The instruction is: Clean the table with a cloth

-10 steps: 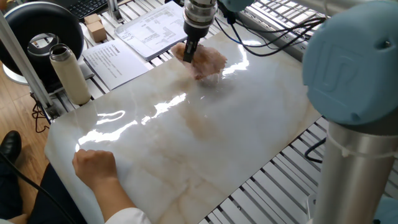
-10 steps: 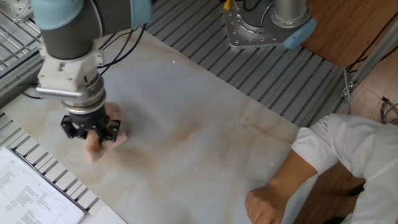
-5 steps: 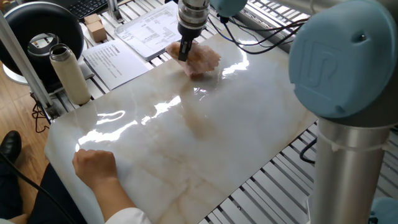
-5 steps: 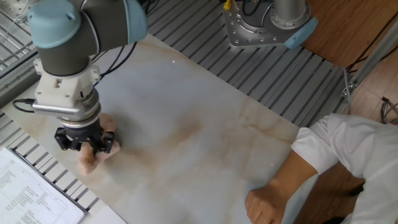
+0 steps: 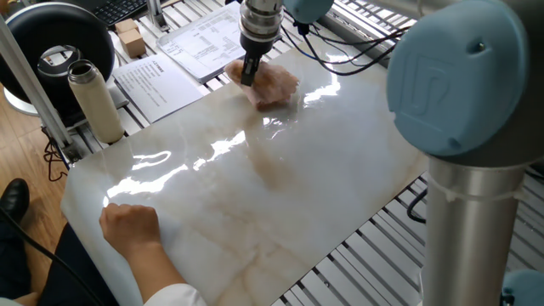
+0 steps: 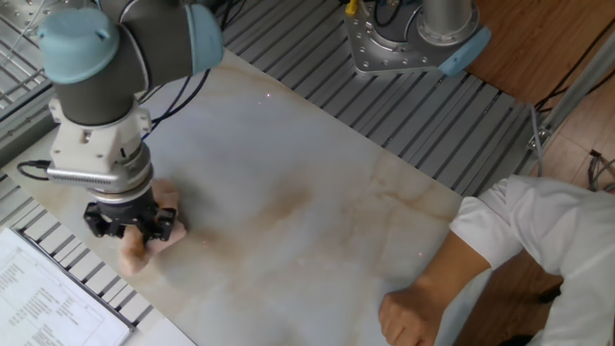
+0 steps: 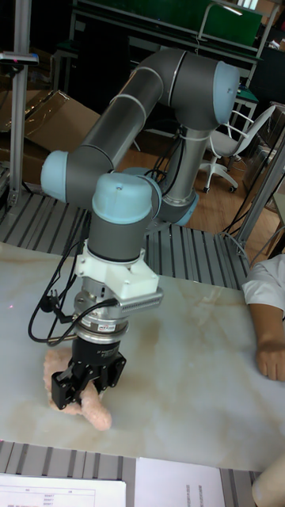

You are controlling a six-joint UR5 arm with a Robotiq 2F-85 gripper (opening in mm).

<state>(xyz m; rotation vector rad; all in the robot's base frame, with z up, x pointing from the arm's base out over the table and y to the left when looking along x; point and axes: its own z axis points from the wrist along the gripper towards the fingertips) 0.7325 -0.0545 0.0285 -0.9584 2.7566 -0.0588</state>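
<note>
The table [image 5: 280,195] [image 6: 317,231] [image 7: 198,380] is a glossy cream marble slab with beige veins. The pale pink cloth [image 5: 272,83] [image 6: 144,245] [image 7: 83,400] lies bunched near one corner of the slab, close to the paper sheets. My gripper [image 5: 248,75] [image 6: 130,229] [image 7: 83,386] points straight down and is shut on the cloth, with its fingertips a little above the marble. Its fingertips visibly pinch the fabric.
Printed paper sheets [image 5: 170,72] [image 6: 48,298] lie on the grey ribbed frame [image 6: 317,48] beside the cloth. A beige bottle [image 5: 95,102] stands at the slab's edge. A person's fist [image 5: 127,225] [image 6: 413,317] rests on the opposite side of the marble. Black cables [image 5: 357,51] run behind the arm.
The gripper has moved the cloth only slightly, near the corner by the paper sheets. The person's hand has stayed put.
</note>
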